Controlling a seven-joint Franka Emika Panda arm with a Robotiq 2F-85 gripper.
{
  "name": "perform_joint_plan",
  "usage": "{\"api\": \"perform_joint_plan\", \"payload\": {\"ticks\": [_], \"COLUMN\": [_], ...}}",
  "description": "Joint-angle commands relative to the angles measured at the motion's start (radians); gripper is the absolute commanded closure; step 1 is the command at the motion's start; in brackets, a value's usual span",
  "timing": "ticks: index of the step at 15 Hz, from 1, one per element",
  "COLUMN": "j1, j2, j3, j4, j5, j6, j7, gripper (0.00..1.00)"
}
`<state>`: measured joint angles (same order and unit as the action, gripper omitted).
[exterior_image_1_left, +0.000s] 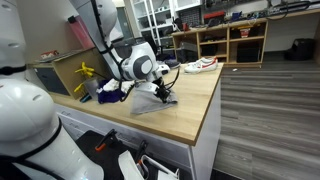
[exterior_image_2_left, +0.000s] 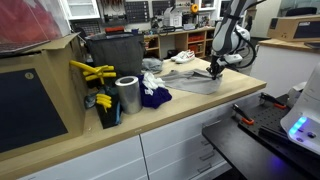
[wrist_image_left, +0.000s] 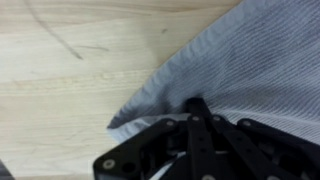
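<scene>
Gripper (wrist_image_left: 195, 104) pinching grey cloth (wrist_image_left: 250, 50), corner pointing lower-left

The arm (exterior_image_1_left: 128, 62) is showing glossy white rounded shells with dark joint rings, and is carrying a black gripper (wrist_image_left: 196, 108) of linkage bars and round screws.

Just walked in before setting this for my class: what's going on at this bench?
A robot arm's end effector is shut on a grey, finely striped cloth, pinching it near one corner. The cloth lies on the light wooden countertop. A white shoe sits farther back, untouched.
</scene>
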<state>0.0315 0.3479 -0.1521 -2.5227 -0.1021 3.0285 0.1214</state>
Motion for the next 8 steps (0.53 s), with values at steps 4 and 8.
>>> {"api": "perform_joint_plan", "payload": {"ticks": [4,8], "j1": [0.005,0.009], "j2": [0.011,-0.034], "j3": [-0.192,-0.204], "j4": [0.006,-0.026], "j5": [-0.034,-0.029], "j6": [0.022,0.008], "j7": [-0.011,-0.015], "gripper": [1.0,1.0]}}
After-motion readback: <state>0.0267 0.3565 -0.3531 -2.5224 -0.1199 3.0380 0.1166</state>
